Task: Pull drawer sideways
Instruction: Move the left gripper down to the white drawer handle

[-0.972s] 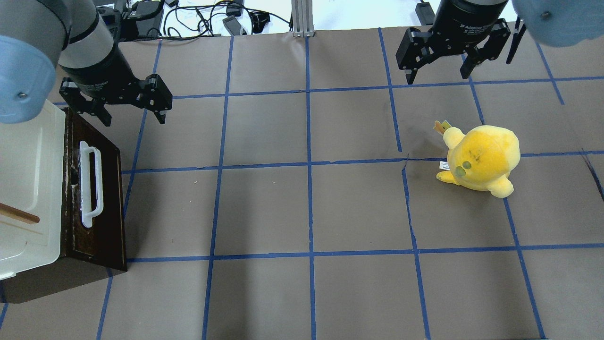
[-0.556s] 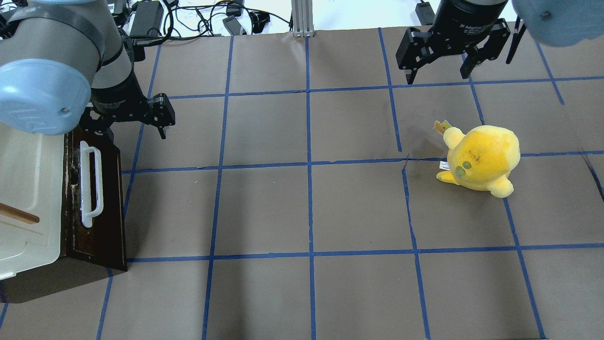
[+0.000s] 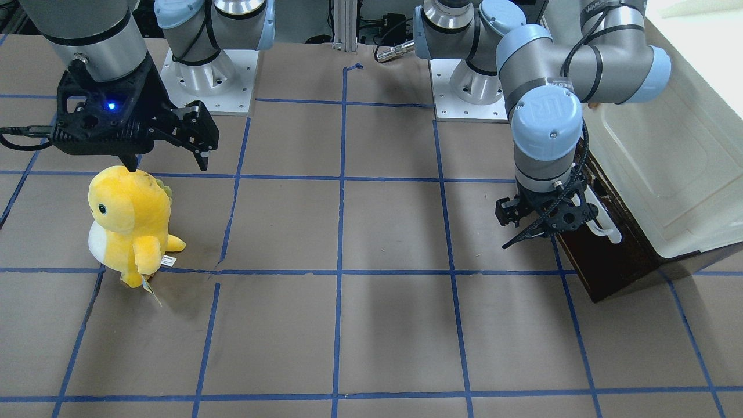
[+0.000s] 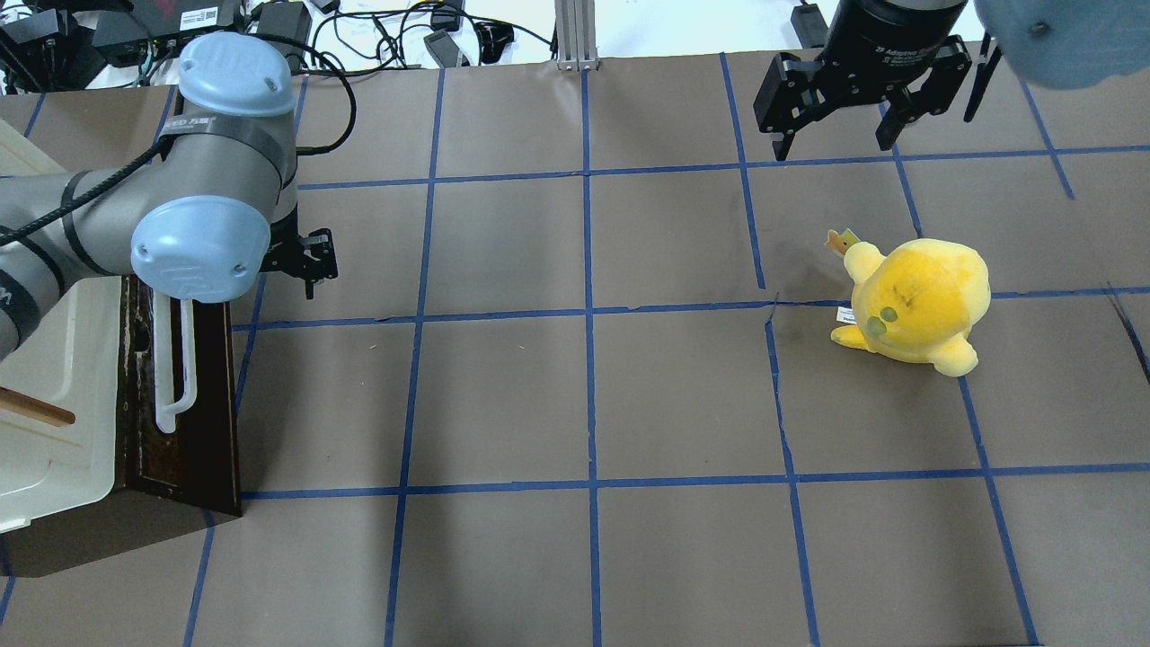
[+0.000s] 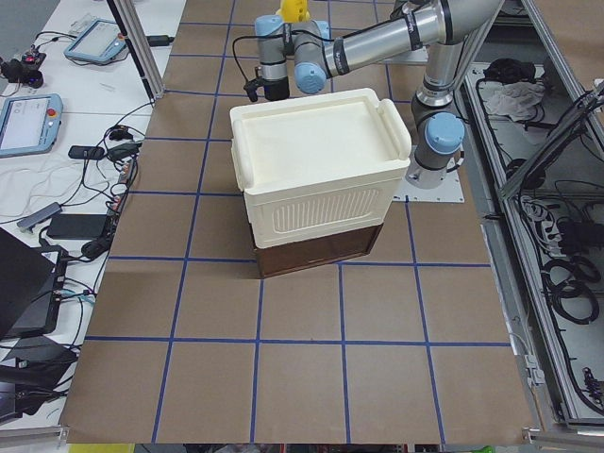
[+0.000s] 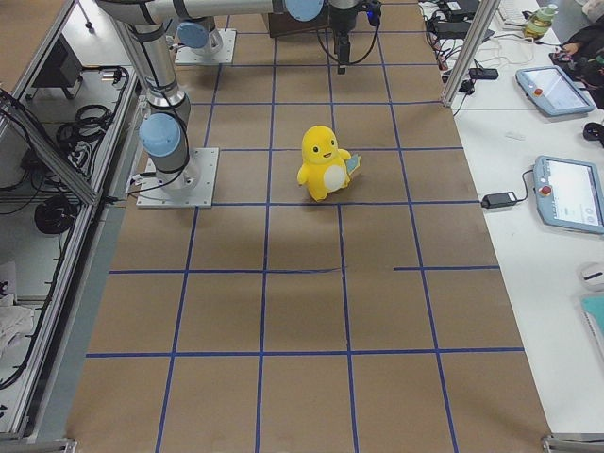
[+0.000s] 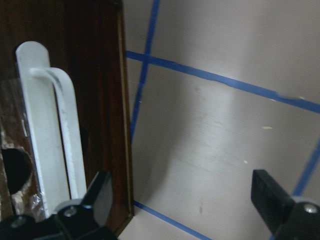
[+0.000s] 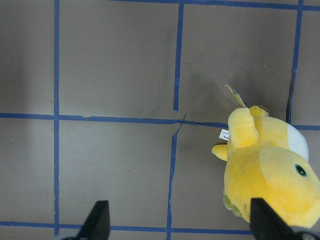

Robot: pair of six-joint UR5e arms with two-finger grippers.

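My left gripper point(image 7: 185, 200) hung spread wide and empty just beside the dark brown wooden drawer front point(image 7: 100, 75), low at my left end of the table. One finger point(image 7: 100, 192) sat near the end of the long white bar handle point(image 7: 45, 125), while the other stood out over bare table. The handle was not between my jaws, so as I judged it, closing there would have caught nothing, or clipped the edge of the wood. A one-sided hook on that smooth, thin bar could also slip off. None of the drawer's inside showed, so I took it to be shut or nearly so. The large cream-white plastic cabinet body point(image 4: 54, 359) above it rested loose on paper. A hard sideways pull might have dragged the whole unit instead of sliding the drawer out.

The brown paper table cover point(image 4: 584, 404), gridded with blue tape, showed a small tear along one tape line. Farther across stood the yellow plush dinosaur toy point(image 4: 916, 301), well apart from the work. My right gripper point(image 4: 835, 126) hovered beyond it, jaws apart and idle. Past the table's far edge lay black cables and power bricks point(image 4: 377, 36) and an aluminium post point(image 4: 575, 36).
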